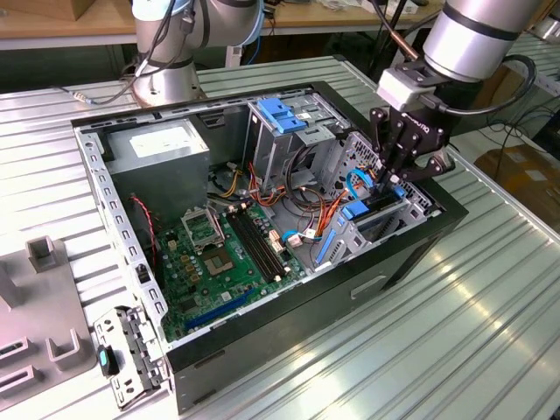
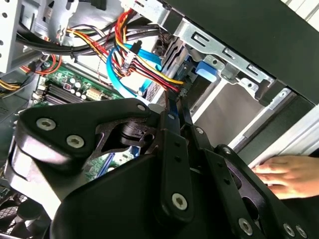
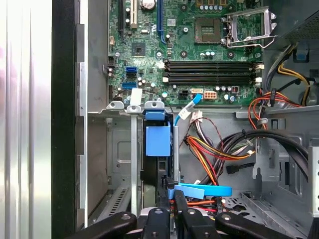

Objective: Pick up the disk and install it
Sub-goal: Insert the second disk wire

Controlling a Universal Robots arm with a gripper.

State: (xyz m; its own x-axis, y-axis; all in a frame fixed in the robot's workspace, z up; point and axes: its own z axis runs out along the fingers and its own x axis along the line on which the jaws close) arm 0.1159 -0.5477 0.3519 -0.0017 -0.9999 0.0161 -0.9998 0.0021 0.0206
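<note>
The disk (image 3: 157,149), a flat grey hard drive with bright blue plastic rails and tab, stands on edge in the grey metal drive bay (image 3: 119,164) at the case's front corner. Most of it has sunk between the bay walls, and its blue tab faces the motherboard. In the exterior view we see its blue end (image 1: 357,210) poking out of the same bay, directly below the black linkage gripper (image 1: 391,180).

In the first wrist view the gripper (image 3: 172,191) has its jaws clenched narrowly at the disk's upper edge. They appear to pinch it, though the contact itself is partly hidden by the thin blue cable (image 3: 204,190) that crosses there.

We judge the insertion under way and not yet seated. To do it well we would keep the drive parallel to the bay walls, so that both rails run true, and press straight along the slot without tilting. The red, yellow and orange wire bundle (image 3: 209,149) lies just beside the bay and must not be trapped.

In the second wrist view a person's hand (image 2: 289,175) rests on the silvery table's edge, near the work. It should stay apart from the arm.
</note>
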